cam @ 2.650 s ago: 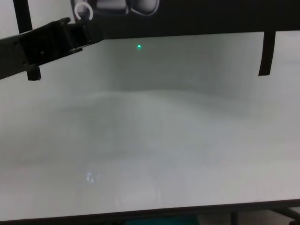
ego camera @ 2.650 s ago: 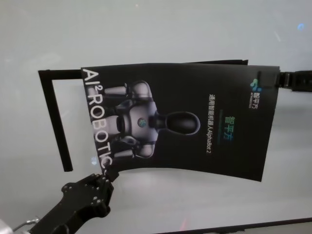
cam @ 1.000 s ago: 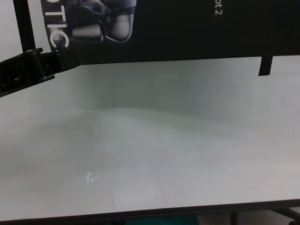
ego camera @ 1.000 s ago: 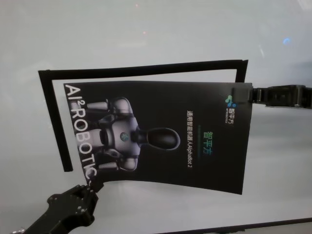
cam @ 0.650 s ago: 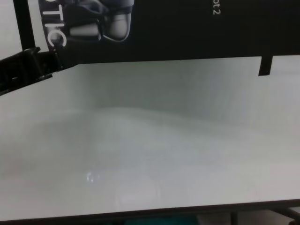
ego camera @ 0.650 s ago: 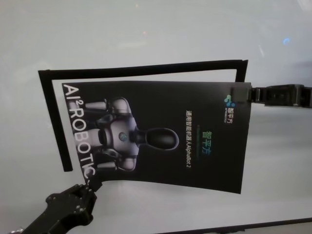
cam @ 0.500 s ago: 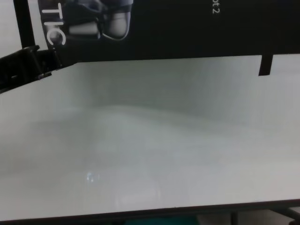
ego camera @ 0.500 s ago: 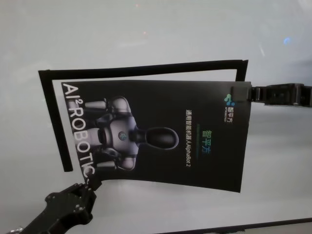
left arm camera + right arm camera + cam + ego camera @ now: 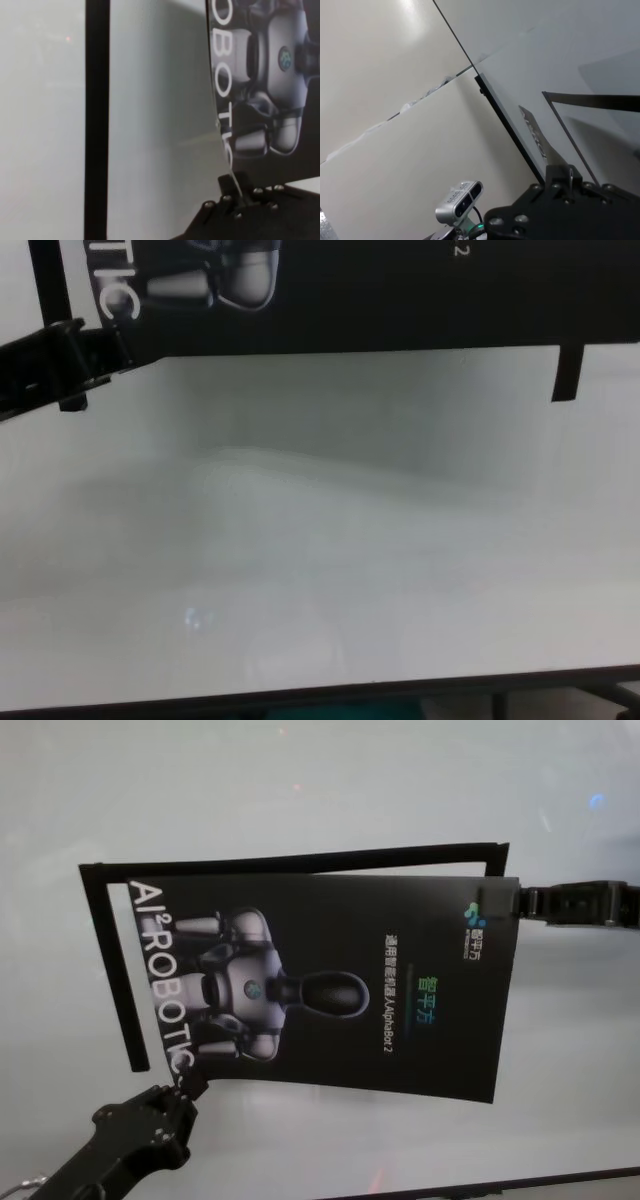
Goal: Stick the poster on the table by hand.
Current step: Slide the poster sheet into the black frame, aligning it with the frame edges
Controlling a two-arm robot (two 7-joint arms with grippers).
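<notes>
The poster [image 9: 330,990] is a black glossy sheet with a silver-grey robot picture and white lettering. It hangs spread between both grippers, just above the white table [image 9: 300,780]. My left gripper [image 9: 190,1085] is shut on its near left corner, by the lettering. My right gripper [image 9: 515,903] is shut on its far right corner. The left wrist view shows the fingertips [image 9: 235,187] pinching the poster's edge [image 9: 270,75]. The chest view shows the poster's near edge [image 9: 350,300] and the left gripper [image 9: 118,345]. The right wrist view shows my right gripper [image 9: 568,175] on a thin corner.
Narrow black strips form an open frame on the table: a left strip [image 9: 112,970], a far strip [image 9: 300,863] and a right strip [image 9: 497,860] mostly hidden under the poster. The poster's far edge lies just inside the far strip. The table's dark front edge [image 9: 500,1186] is near.
The poster first moved left and toward me with both grippers. In the last half second it shifted slightly toward the far strip, so its far edge now nearly meets it.
</notes>
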